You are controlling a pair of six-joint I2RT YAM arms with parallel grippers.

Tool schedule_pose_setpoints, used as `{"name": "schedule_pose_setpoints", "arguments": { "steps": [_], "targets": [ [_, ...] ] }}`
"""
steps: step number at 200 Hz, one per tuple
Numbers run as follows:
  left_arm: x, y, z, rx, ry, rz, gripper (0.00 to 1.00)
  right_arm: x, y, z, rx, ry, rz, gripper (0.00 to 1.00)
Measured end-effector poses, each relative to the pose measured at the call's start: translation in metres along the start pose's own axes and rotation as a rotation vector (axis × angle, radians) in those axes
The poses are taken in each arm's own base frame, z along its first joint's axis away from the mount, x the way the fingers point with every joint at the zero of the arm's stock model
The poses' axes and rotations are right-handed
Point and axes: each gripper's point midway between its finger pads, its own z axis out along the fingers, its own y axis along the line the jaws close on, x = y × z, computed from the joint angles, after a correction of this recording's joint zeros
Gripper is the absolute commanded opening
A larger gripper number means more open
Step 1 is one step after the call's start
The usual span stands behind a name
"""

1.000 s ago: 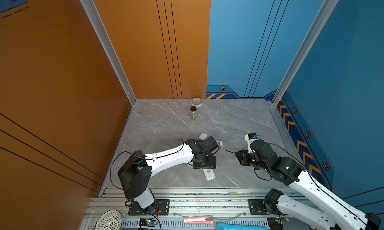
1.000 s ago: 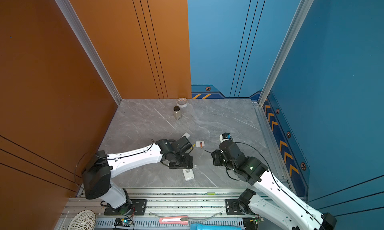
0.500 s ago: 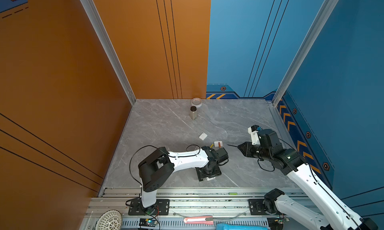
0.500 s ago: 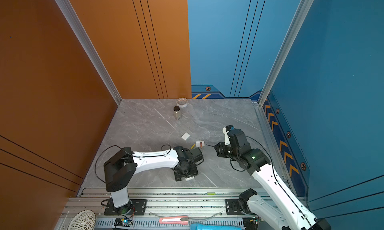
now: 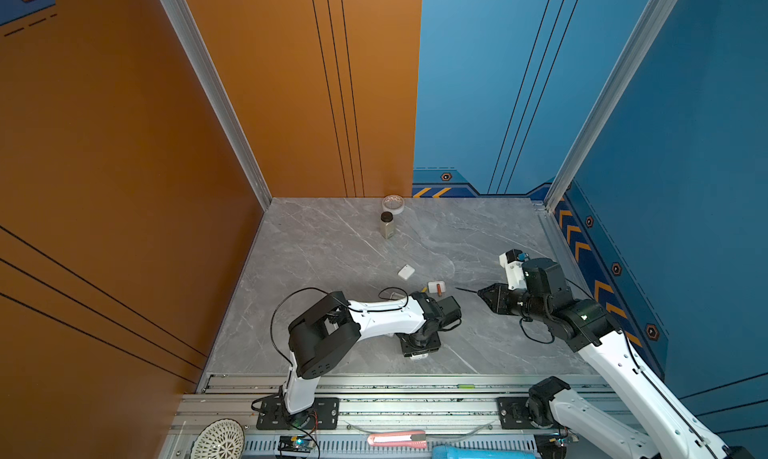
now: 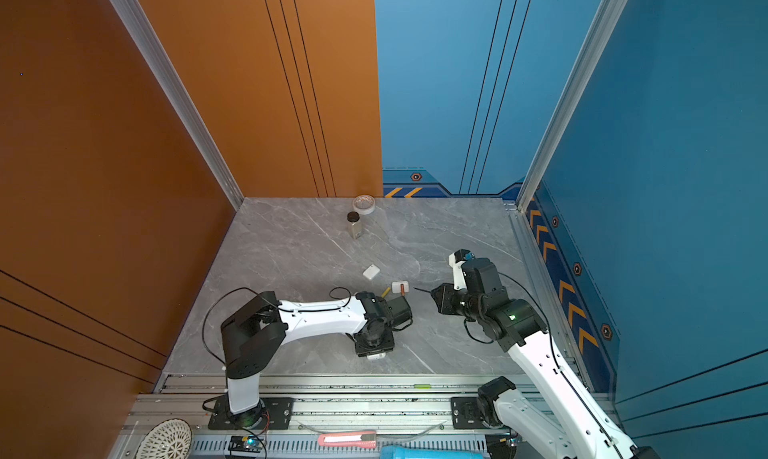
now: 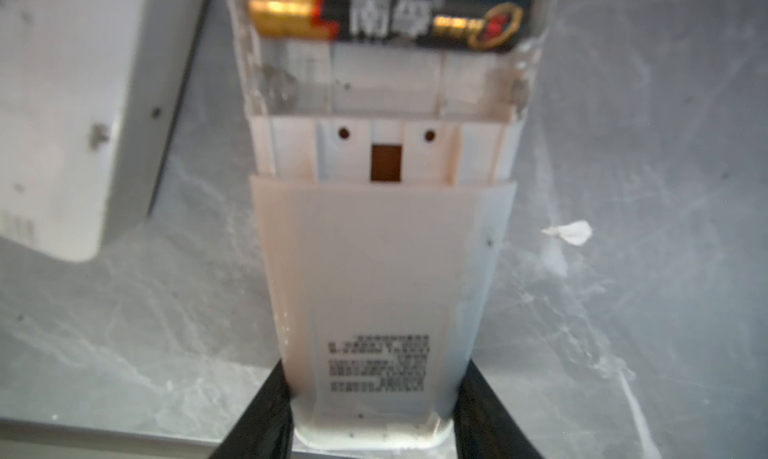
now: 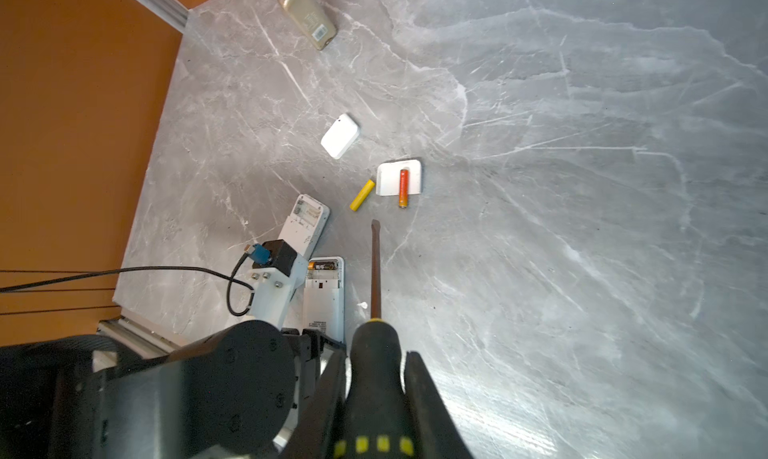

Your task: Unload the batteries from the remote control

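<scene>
My left gripper (image 7: 372, 380) is shut on the end of a white remote control (image 7: 382, 261), which lies flat with its compartment open. A black-and-gold battery (image 7: 386, 16) sits in that compartment. In both top views the left gripper (image 5: 419, 344) points down near the table's front edge, over the remote control (image 6: 376, 356). A yellow battery (image 8: 362, 195) lies loose on the table. An orange-red battery (image 8: 403, 188) rests across a white cover (image 8: 388, 178). My right gripper (image 8: 374, 365) is shut on a screwdriver (image 8: 375, 261) whose tip points toward the loose batteries.
A second white remote (image 8: 305, 224) with an empty compartment lies beside the held one. A small white cover (image 8: 340, 136) lies farther back. A brown-capped bottle (image 5: 387, 225) and a tape roll (image 5: 393, 203) stand at the back wall. A box cutter (image 5: 397, 438) lies on the front rail.
The left arm swung toward the front edge, and its jaws have closed in on the remote's end. The right arm moved slightly toward the back of the table with the screwdriver.
</scene>
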Motion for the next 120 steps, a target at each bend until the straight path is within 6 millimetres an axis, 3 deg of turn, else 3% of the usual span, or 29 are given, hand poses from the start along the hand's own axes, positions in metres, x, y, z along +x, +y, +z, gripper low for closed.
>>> {"name": "schedule_pose_setpoints", "arguments": {
  "steps": [26,60,85,120],
  "targets": [
    [-0.001,-0.001,-0.002,0.007,-0.004,0.236,0.0,0.02,-0.017,0.0,0.081,0.079,0.017,0.0],
    [-0.002,-0.004,-0.022,0.06,-0.022,0.654,0.0,0.05,-0.023,0.011,0.127,0.237,-0.016,0.0],
    [-0.003,-0.001,-0.032,0.087,-0.018,0.91,0.0,0.06,-0.009,0.017,0.08,0.3,-0.05,0.0],
    [-0.011,0.021,-0.02,0.056,0.034,1.116,0.0,0.068,0.018,0.02,-0.006,0.308,-0.137,0.0]
  ]
}}
